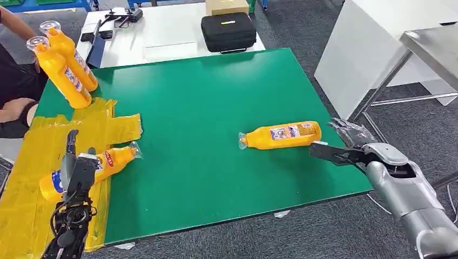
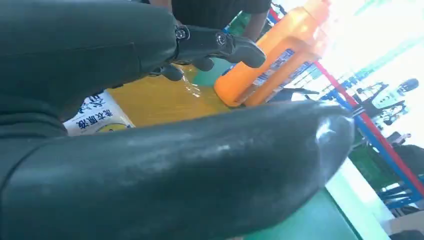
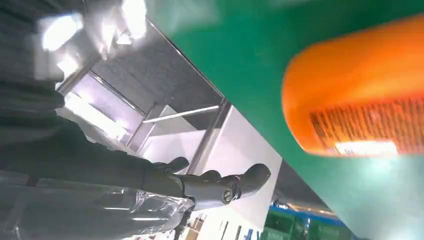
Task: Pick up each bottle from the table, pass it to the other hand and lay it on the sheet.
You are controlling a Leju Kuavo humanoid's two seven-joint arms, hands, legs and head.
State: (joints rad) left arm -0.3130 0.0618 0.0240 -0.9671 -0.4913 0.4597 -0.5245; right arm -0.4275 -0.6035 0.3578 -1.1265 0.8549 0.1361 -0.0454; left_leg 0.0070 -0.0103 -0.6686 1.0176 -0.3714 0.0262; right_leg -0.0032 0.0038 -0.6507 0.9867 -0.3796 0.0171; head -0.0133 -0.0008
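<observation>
Centrally, an orange plastic bottle with a clear cap and printed label [image 1: 281, 135] lies on its side on the green table mat [image 1: 205, 135], its long axis running roughly across the table, cap pointing toward the robot's left and base toward the right edge. Just off that base, near but apparently not touching, sits the right hand [image 1: 337, 154]; its dark fingers [image 1: 324, 151] are spread apart and hold nothing. In the right wrist view the rounded base of the bottle [image 3: 360, 90] looms just beyond the fingers [image 3: 220, 185], with mat showing between them. The right hand is plainly the nearer of the two, so the coming grasp appears to turn on closing across the bottle's short axis from the base end.

Farther out, the left hand [image 1: 75, 178] lies over a second orange bottle [image 1: 116, 159] resting on its side on the yellow plastic sheet [image 1: 27, 162]; whether its fingers clasp that bottle or merely rest above it cannot be told. Beyond the left hand, two more orange bottles [image 1: 67, 62] stand tilted near the sheet's far end, beside a person's arm [image 1: 16, 110]. Past the mat, a black zipped case [image 1: 228, 32] rests on a white table [image 1: 162, 32].
</observation>
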